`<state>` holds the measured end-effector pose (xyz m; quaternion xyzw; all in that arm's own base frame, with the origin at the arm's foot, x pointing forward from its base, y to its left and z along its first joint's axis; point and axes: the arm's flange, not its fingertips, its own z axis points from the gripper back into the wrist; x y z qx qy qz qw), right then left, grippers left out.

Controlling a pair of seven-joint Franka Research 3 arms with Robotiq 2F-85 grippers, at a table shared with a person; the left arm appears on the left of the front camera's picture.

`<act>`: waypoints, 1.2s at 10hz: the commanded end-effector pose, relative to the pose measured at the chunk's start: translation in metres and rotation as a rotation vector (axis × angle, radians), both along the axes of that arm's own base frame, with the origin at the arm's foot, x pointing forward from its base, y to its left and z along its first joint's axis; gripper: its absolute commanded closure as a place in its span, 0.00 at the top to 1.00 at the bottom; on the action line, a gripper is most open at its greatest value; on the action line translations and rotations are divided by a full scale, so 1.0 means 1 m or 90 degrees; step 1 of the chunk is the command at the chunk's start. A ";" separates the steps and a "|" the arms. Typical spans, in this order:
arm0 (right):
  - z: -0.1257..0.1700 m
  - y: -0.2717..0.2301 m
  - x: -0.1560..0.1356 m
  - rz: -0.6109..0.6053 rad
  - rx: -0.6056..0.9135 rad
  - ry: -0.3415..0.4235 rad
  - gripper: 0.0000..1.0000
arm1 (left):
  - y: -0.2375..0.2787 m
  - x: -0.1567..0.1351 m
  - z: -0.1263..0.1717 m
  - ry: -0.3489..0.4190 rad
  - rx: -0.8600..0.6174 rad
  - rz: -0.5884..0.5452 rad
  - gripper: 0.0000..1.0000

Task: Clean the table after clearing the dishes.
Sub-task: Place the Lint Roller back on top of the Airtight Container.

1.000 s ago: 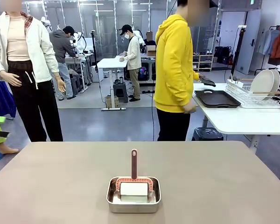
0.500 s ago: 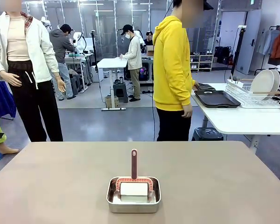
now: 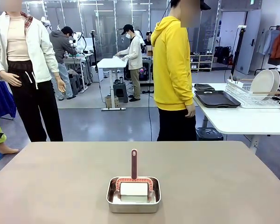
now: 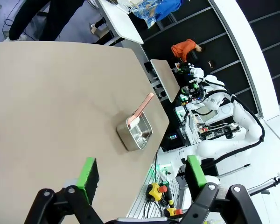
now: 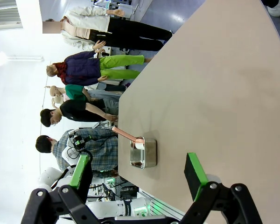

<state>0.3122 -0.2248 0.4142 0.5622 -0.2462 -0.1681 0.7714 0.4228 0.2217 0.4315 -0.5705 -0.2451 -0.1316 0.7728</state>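
Hovering spread and empty, both grippers (image 4: 142, 175) (image 5: 140, 175), well above bare table (image 3: 214, 177).

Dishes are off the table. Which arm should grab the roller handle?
Slight edge: left. Both grippers, left and right, hang open above the table. The roller sits in the pan marginally left of centre, handle upright.

Your black, green-padded left gripper (image 4: 142, 175) and right gripper (image 5: 140, 172) both hang high with jaws spread wide, holding nothing.
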 end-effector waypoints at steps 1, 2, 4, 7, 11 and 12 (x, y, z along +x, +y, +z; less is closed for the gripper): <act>0.001 0.002 -0.001 0.002 0.003 -0.009 1.00 | 0.001 -0.004 0.002 -0.002 -0.001 0.004 0.94; 0.001 0.002 -0.001 0.002 0.003 -0.009 1.00 | 0.001 -0.004 0.002 -0.002 -0.001 0.004 0.94; 0.001 0.002 -0.001 0.002 0.003 -0.009 1.00 | 0.001 -0.004 0.002 -0.002 -0.001 0.004 0.94; 0.001 0.002 -0.001 0.002 0.003 -0.009 1.00 | 0.001 -0.004 0.002 -0.002 -0.001 0.004 0.94; 0.001 0.002 -0.001 0.002 0.003 -0.009 1.00 | 0.001 -0.004 0.002 -0.002 -0.001 0.004 0.94; 0.001 0.002 -0.001 0.002 0.003 -0.009 1.00 | 0.001 -0.004 0.002 -0.002 -0.001 0.004 0.94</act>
